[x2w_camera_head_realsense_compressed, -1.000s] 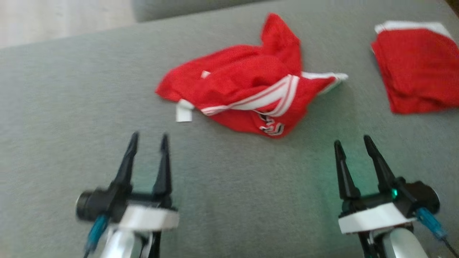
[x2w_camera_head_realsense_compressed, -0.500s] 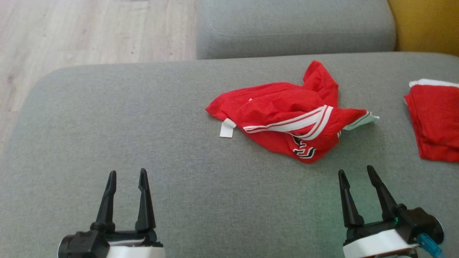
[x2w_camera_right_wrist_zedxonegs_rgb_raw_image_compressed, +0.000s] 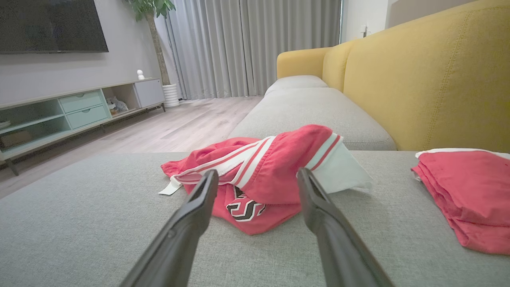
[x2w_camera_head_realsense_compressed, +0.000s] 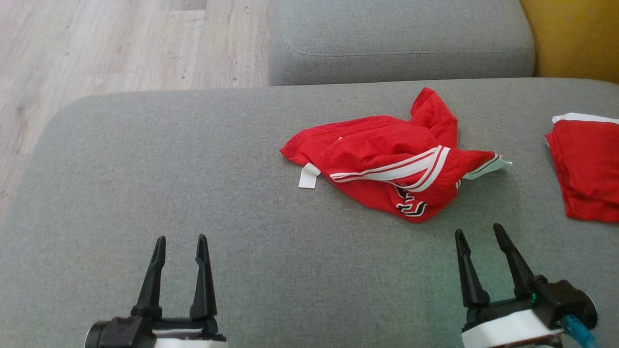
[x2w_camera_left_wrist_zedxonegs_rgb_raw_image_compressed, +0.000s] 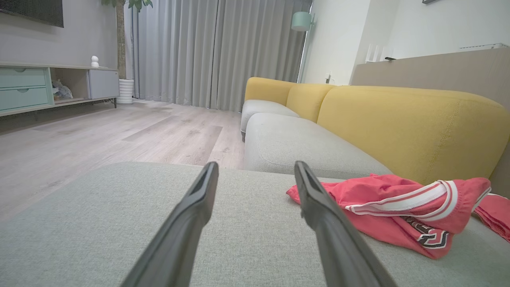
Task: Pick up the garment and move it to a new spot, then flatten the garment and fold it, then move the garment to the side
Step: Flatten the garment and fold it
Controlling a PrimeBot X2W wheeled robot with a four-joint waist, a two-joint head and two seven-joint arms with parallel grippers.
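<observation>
A crumpled red garment with white stripes, a black-and-white logo and a white tag lies on the grey sofa seat, a little right of centre. The left wrist view has the garment at the right, and the right wrist view has the garment straight ahead. My left gripper is open at the lower left, well short of the cloth and holding nothing. Open and empty too, my right gripper hovers just below the garment's lower right edge.
A folded red garment with a white band lies at the seat's right edge. Behind the seat sits another grey cushion, with the yellow backrest at the far right. Wooden floor lies past the left edge.
The head camera tilted up, so the whole picture slid down and the floor and far cushion came into view. Both grippers stay open; the garment lies as before.
</observation>
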